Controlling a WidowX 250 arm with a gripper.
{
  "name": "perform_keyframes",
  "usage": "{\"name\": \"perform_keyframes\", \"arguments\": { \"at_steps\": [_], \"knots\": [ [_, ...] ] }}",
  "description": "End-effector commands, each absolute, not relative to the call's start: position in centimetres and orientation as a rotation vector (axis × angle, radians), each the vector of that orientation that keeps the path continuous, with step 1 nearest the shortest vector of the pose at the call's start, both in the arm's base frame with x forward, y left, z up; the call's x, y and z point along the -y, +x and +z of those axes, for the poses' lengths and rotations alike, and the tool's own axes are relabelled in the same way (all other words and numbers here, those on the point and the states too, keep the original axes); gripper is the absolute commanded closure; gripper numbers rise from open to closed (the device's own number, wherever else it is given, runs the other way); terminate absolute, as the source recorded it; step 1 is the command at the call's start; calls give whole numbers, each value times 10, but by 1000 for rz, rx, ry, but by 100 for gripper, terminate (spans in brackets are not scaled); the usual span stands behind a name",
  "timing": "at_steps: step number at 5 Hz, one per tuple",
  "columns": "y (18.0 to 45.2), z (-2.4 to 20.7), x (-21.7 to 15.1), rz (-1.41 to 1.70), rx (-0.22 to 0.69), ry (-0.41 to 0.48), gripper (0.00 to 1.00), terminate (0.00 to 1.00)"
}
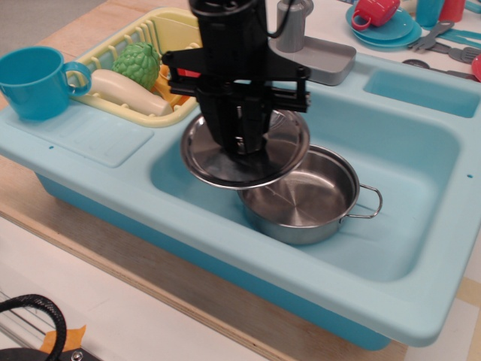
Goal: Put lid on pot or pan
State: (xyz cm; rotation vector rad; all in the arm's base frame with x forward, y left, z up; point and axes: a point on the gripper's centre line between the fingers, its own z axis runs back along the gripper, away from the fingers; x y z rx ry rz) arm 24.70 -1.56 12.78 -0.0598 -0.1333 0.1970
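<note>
A light-blue toy sink (421, 248) fills most of the view, set on a wooden counter (150, 271). The black gripper (242, 143) comes down from the top edge, its upper part cut off. A steel pot (316, 199) sits in the sink basin, one wire handle showing on its right side; its left part is hidden behind the lid (218, 162). The lid hangs tilted above the pot's left rim, held at its centre by the fingers, which are closed narrowly on the knob; the knob itself is hidden between them. A yellow dish rack (169, 113) sits behind, a blue cup (30, 79) at far left. No readable writing shows.
</note>
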Motion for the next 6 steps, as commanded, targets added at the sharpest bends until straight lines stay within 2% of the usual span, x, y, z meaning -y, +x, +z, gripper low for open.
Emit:
{"name": "perform_keyframes", "arguments": {
  "at_steps": [1,2,4,5,6],
  "knots": [
    [266,129,37,156,160,-95,100,0],
    [269,116,40,136,173,-118,100,0],
    [280,101,42,109,126,-128,100,0],
    [278,100,41,95,113,-149,0,0],
    [278,100,41,95,113,-149,0,0]
  ]
}}
